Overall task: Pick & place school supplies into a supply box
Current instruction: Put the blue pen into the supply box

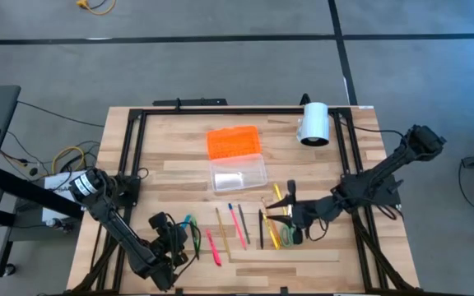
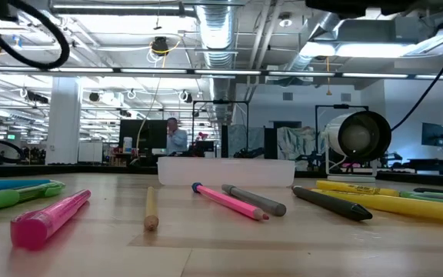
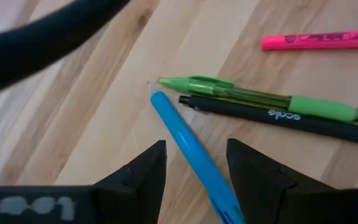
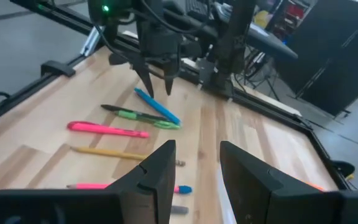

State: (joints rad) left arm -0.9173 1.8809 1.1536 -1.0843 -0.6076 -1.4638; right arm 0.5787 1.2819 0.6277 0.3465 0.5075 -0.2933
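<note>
With the left claw (image 3: 194, 177) open astride the blue pen (image 3: 188, 143) and the right claw (image 4: 194, 171) open and empty, closing off-centre could drag in the nearby black pen (image 3: 278, 116).

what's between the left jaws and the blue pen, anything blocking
Nothing visible. The left gripper hangs open right over the blue pen, which runs up between its jaws. A green pen and a black pen lie just beyond the blue pen's tip, off to one side.

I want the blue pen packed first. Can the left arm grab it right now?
Probably yes: the left end effector is open above the blue pen, its fingers astride it. The green pen lies close beside.
</note>
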